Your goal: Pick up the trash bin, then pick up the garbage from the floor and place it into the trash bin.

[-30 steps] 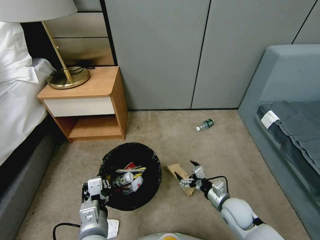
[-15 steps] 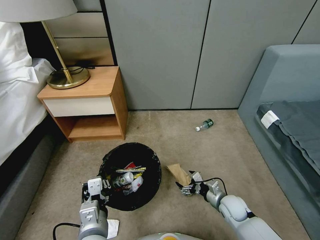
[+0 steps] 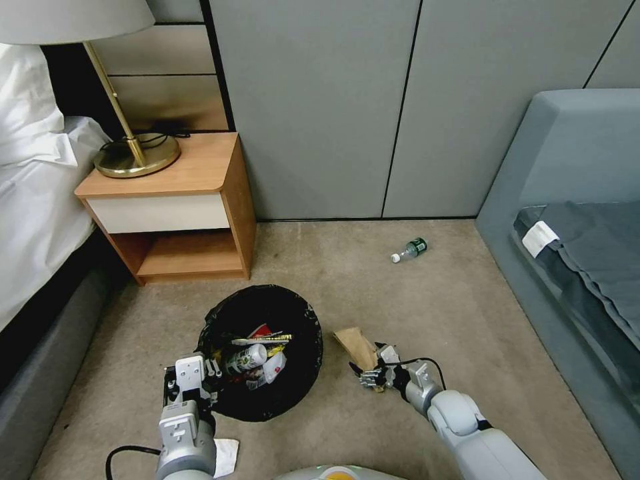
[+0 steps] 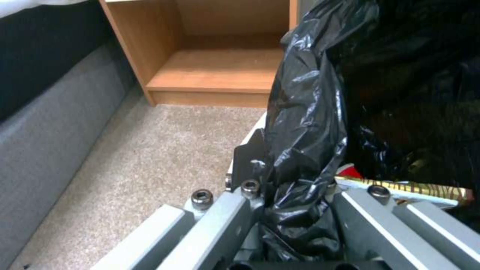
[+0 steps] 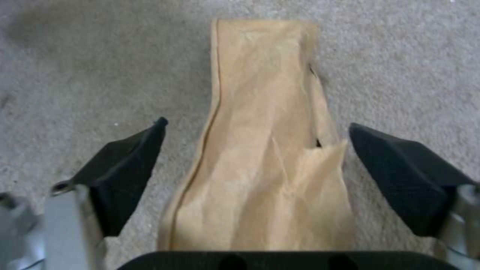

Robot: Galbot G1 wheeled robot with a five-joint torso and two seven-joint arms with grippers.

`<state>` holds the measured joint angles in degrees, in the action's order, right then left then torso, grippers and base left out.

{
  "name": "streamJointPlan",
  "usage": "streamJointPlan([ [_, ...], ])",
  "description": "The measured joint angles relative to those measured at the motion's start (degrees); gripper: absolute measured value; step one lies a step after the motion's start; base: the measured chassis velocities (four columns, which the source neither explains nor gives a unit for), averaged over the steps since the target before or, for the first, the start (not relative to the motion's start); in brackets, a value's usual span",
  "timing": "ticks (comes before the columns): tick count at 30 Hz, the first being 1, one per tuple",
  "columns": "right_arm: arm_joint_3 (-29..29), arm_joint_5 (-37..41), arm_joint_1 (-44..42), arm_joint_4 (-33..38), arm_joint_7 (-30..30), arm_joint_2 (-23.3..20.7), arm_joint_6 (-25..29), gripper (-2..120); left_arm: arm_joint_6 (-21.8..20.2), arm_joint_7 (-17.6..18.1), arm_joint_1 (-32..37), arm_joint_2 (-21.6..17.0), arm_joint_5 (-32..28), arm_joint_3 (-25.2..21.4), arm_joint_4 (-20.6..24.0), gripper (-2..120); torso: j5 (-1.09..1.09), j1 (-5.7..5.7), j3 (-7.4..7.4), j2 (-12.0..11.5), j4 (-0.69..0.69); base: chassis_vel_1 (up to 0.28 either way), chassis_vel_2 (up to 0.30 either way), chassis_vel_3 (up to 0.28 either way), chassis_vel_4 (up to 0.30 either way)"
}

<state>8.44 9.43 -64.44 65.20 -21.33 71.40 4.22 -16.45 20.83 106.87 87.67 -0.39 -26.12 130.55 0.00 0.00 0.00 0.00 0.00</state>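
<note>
Trash bin (image 3: 263, 353), one, round with a crinkly black liner, sits lower centre of the head view on beige carpet; the left gripper (image 4: 295, 195) is clamped on its bag-covered rim. One flat brown paper bag (image 5: 265, 150) lies just right of the bin, the right gripper (image 5: 255, 168) spread wide around it, black pads (image 5: 125, 165) either side, not pinching. One small plastic bottle (image 3: 409, 249) lies farther up.

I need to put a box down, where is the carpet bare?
Bare carpet lies between the bottle, the sofa and the brown paper bag. Crowded: the trash bin, bag and right gripper.
</note>
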Motion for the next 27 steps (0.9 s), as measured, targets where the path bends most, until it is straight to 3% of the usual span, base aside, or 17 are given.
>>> streamJointPlan([
  [4, 0.31, -0.13, -0.18, -0.44, 0.07, 0.1, 0.39, 81, 0.0, 0.0, 0.0, 0.0, 0.0, 0.0, 0.0, 1, 0.0, 0.0, 0.0, 0.0, 0.0, 0.0, 0.0, 0.0, 0.0],
  [6, 0.52, -0.16, -0.33, -0.51, 0.18, 0.1, 0.66, 70, 0.0, 0.0, 0.0, 0.0, 0.0, 0.0, 0.0, 1, 0.0, 0.0, 0.0, 0.0, 0.0, 0.0, 0.0, 0.0, 0.0],
  [14, 0.76, -0.12, -0.44, 0.02, 0.5, -0.1, 1.1, 47, 0.0, 0.0, 0.0, 0.0, 0.0, 0.0, 0.0, 1, 0.0, 0.0, 0.0, 0.0, 0.0, 0.0, 0.0, 0.0, 0.0],
  [20, 0.87, -0.02, -0.69, 0.66, 1.15, -0.3, 1.56, 19, 0.0, 0.0, 0.0, 0.0, 0.0, 0.0, 0.0, 1, 0.0, 0.01, 0.0, 0.0, 0.0, 0.0, 0.0, 0.0, 0.0],
  [27, 1.17, 0.37, -0.83, 1.94, 2.49, -0.3, 2.2, 0, 0.0, 0.0, 0.0, 0.0, 0.0, 0.0, 0.0, 1, 0.0, 0.0, 0.0, 0.0, 0.0, 0.0, 0.0, 0.0, 0.0],
])
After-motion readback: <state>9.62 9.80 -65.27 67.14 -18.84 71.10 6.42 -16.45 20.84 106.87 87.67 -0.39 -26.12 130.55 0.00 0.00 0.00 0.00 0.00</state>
